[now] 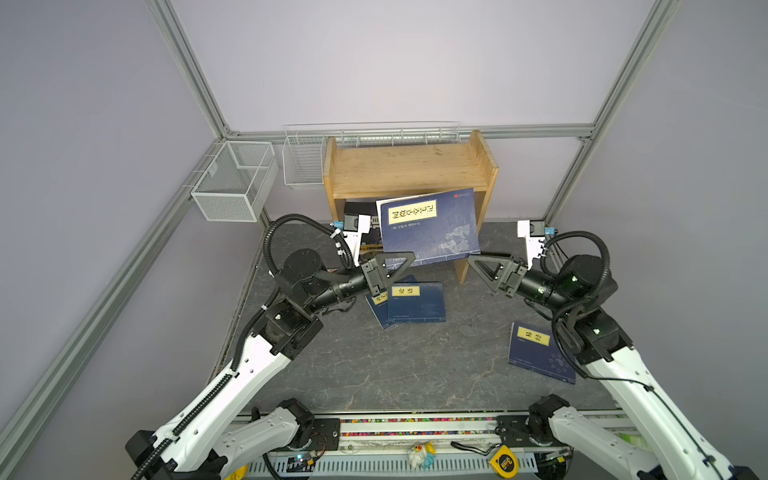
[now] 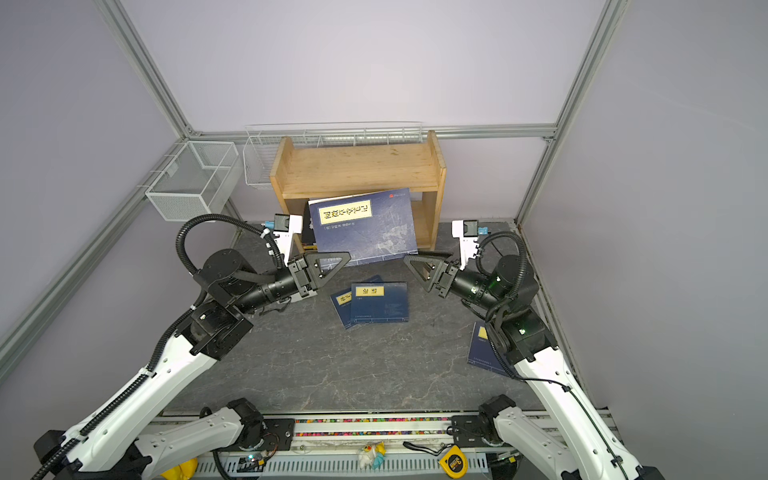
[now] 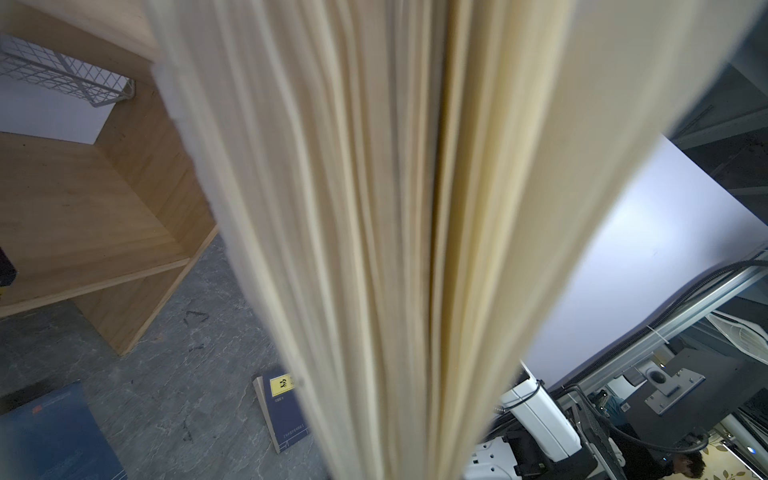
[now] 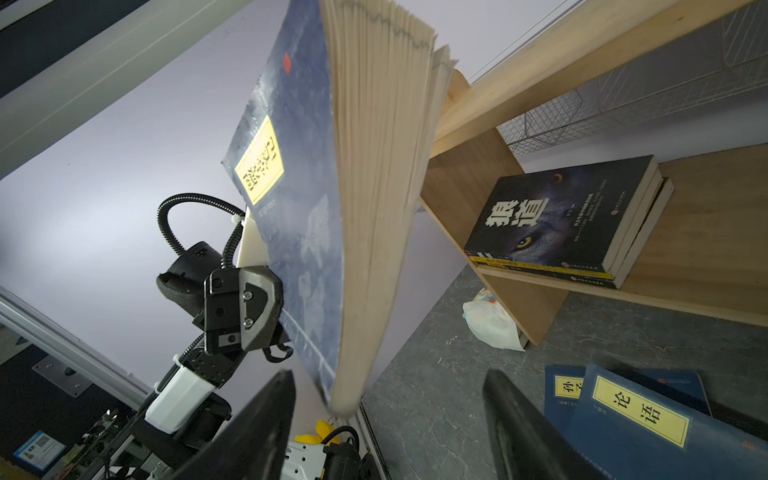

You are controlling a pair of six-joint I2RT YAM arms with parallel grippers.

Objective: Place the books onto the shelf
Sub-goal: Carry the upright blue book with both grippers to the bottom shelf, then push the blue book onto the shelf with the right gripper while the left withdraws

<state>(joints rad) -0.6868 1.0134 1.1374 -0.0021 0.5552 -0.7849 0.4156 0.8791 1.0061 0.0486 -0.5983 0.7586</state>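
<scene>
At the far left of the cell, a white wire-mesh basket [image 1: 232,178] hangs on the frame, apart from everything else. The left gripper [image 1: 405,257] is clamped on the lower left corner of a navy blue paperback with a yellow title label [image 1: 432,228]. It holds that book clear of the grey stone-patterned table [image 1: 374,365], cover up and tilted, in front of the lower bay of the light wooden two-tier shelf [image 1: 407,166]. The book's pages fan loose along the free edge.

In the right wrist view, a black paperback with large white Chinese characters [image 4: 561,220] lies flat on the shelf's lower board, on top of another book. A white soft packet [image 4: 492,320] sits on the table against the shelf's side panel.

Below the lifted book, two navy blue paperbacks [image 1: 417,305] lie flat on the table, one overlapping the other.

The right gripper [image 1: 478,257] has its jaws wide apart and grips nothing. Its tips are just beside the lifted book's lower right corner, and I cannot tell whether they touch it. Further right, a fourth navy paperback [image 1: 536,353] lies flat beside the right arm.
</scene>
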